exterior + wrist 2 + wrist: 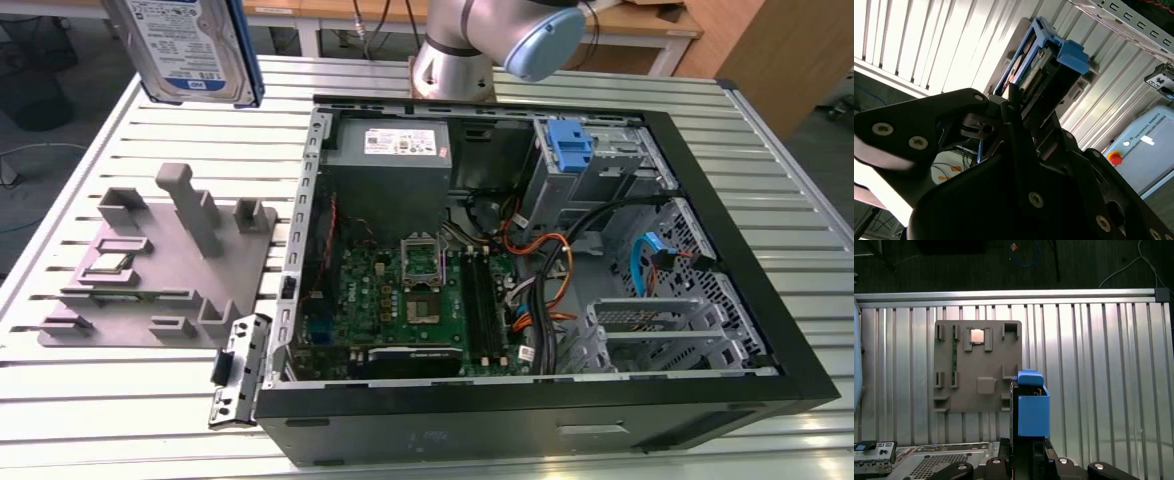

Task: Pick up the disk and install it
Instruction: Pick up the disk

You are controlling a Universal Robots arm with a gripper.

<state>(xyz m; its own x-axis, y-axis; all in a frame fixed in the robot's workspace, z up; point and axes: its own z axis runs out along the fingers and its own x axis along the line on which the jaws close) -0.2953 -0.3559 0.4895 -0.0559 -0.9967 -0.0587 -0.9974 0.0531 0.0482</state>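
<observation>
The disk (187, 50) hangs in the air above the table's far corner at the exterior view's left, upright, with its white-and-blue label facing the camera and blue rails on its sides. In the second wrist view my gripper (1026, 107) is shut on the disk (1041, 60), with black fingers (1013, 107) pressed against its edges. The first wrist view looks down past the disk's blue rail (1033, 412) to the table below. The open computer case (747, 300) lies to the right of the disk in the exterior view, with a blue latch piece (570, 145) at its drive bay.
A grey fixture plate (160, 260) with upright pegs lies beside the case, and is directly below me in the first wrist view (979, 365). The grey power supply (394, 150) sits in the case's far corner. The arm's base (454, 60) stands behind the case. Cables cross the motherboard (427, 300).
</observation>
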